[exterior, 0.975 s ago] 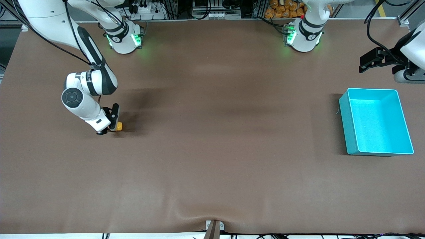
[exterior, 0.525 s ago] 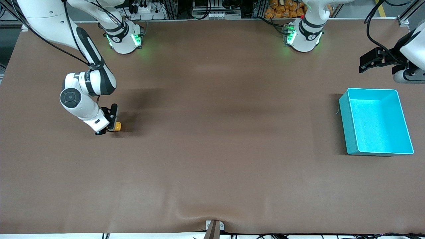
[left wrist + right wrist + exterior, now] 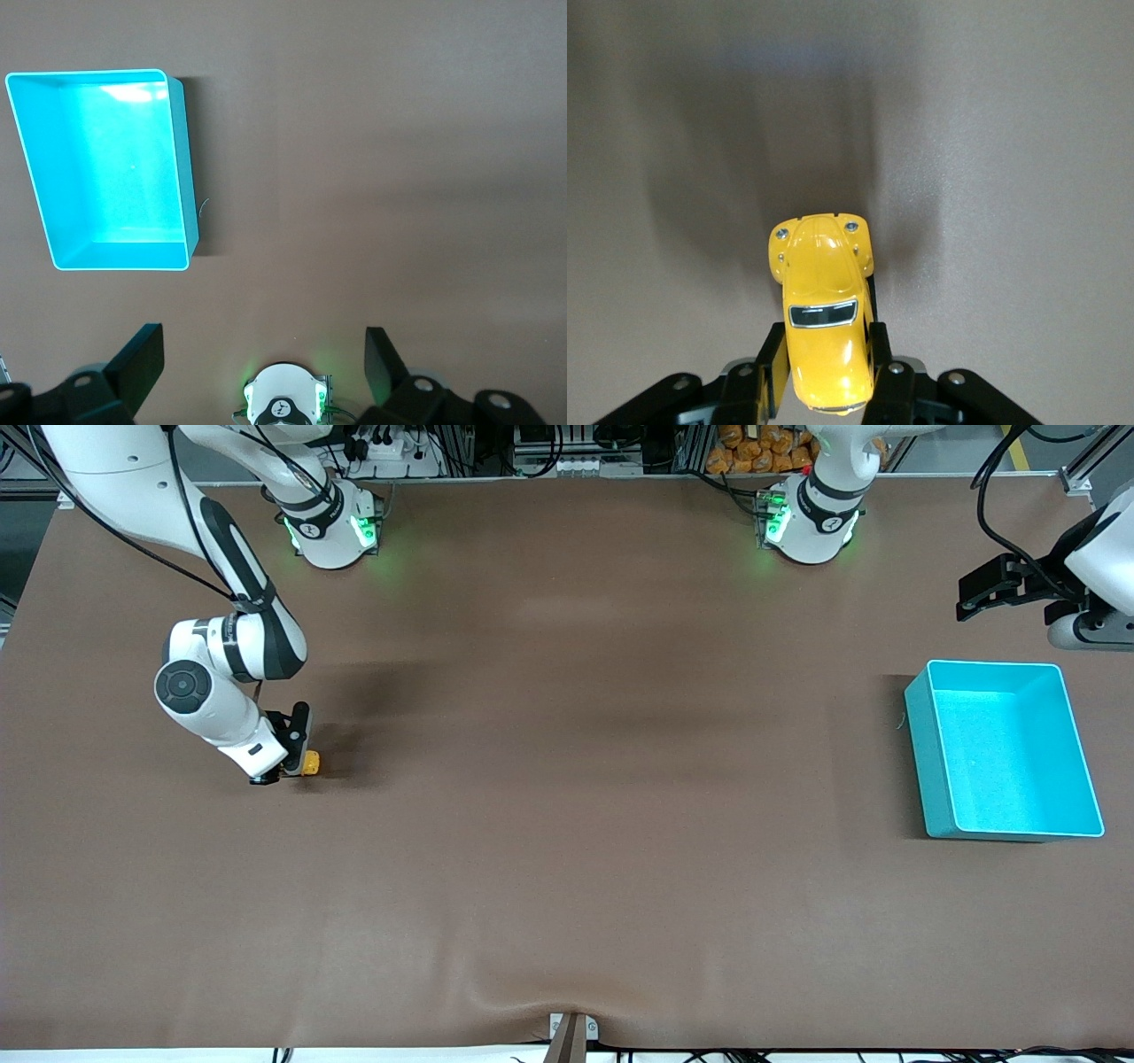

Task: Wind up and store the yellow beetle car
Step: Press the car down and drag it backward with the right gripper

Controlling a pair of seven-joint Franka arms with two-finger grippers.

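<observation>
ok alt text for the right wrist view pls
The right tool is shut on the sides of a yellow beetle car, seen from above with its rounded nose pointing away from the tool. Under it lies the plain brown table, with a soft shadow around the car.

a brown table (image 3: 567, 824) carries two things — a teal bin (image 3: 921, 753) at the left arm's end, and a yellow beetle car (image 3: 311, 763) at the right arm's end.

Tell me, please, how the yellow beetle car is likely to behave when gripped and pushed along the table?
The yellow beetle car looks rigid, so the right gripper, shut on its sides, probably won't deform it. Its glossy rounded body may slip between the fingers. Being wheeled, it would likely roll rather than drag.
</observation>
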